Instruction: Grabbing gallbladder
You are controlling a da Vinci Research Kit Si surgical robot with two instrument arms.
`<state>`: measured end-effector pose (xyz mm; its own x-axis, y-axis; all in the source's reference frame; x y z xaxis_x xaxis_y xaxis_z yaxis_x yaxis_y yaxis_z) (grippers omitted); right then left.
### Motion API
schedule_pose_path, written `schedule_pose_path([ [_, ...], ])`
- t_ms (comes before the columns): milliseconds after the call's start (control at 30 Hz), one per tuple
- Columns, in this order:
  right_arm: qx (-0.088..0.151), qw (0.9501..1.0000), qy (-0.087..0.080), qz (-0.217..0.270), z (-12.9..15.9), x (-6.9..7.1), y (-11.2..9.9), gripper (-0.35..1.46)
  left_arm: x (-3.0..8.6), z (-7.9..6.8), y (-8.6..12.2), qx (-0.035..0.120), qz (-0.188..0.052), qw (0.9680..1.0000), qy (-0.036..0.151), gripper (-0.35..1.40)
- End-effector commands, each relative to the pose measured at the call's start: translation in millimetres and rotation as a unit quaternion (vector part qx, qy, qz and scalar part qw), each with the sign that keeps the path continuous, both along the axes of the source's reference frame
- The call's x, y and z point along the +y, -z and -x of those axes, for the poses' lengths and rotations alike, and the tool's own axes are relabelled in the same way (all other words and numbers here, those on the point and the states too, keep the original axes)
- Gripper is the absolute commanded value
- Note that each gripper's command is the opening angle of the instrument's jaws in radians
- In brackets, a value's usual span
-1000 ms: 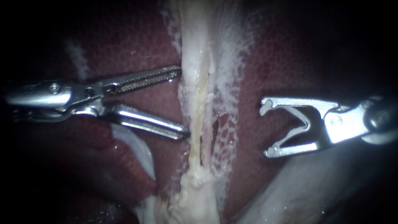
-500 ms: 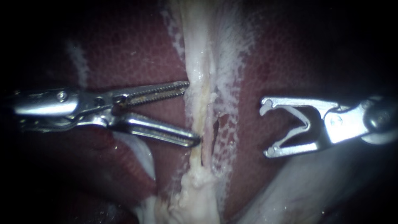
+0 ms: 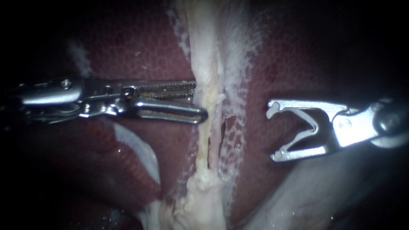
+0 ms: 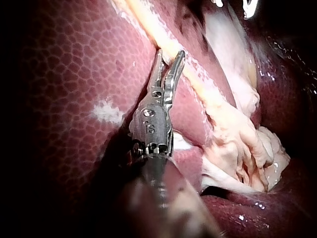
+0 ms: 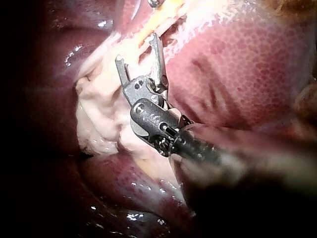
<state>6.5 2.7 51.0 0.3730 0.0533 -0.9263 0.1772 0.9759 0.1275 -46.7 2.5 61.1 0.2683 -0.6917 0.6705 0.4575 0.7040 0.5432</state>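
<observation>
While my left instrument (image 3: 201,100) lies level across the liver (image 3: 140,51) from the left, its jaws are down to a narrow gap. Both tips touch the left edge of the pale gallbladder strand (image 3: 204,55), but they are not clamped on it. That strand runs top to bottom through the middle of the endoscope view and broadens into a lumpy pale mass (image 3: 200,200) at the bottom edge. Just below my left tips, a dark slit (image 3: 214,142) splits the strand lengthwise. Over on the other side, my right instrument (image 3: 272,134) hangs with its jaws spread wide, hooked tips facing the strand. They are near it but apart, with a band of white film (image 3: 238,140) over liver between. For room to move, bare liver lies above and below my left shaft, and a smooth pale surface (image 3: 324,191) sits under my right jaws. Beyond both shafts the view falls dark.
</observation>
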Motion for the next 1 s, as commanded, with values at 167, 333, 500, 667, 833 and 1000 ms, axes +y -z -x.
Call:
schedule_pose_path([
  [167,0.000,1.0000,0.000,0.000,0.0,0.0,0.0,0.60,0.0,-0.4,0.2,0.007,-0.018,0.9997,0.014,-0.35],
  [333,0.000,1.0000,0.000,0.000,0.0,0.0,0.0,0.60,-0.3,-0.7,0.6,0.018,-0.040,0.9988,0.022,-0.35],
  [500,0.000,1.0000,0.000,0.000,0.0,0.0,0.0,0.60,-0.7,-0.7,1.2,0.026,-0.049,0.9980,0.029,-0.35],
  [667,0.000,1.0000,0.000,0.000,0.0,0.0,0.0,0.60,-0.9,-0.6,1.4,0.030,-0.053,0.9976,0.034,-0.35],
  [833,0.000,1.0000,0.000,0.000,0.0,0.0,0.0,0.60,-1.0,-0.6,1.6,0.031,-0.056,0.9973,0.036,-0.35],
  [1000,0.000,1.0000,0.000,0.000,0.0,0.0,0.0,0.60,-1.4,-0.5,1.8,0.035,-0.056,0.9972,0.036,-0.35],
])
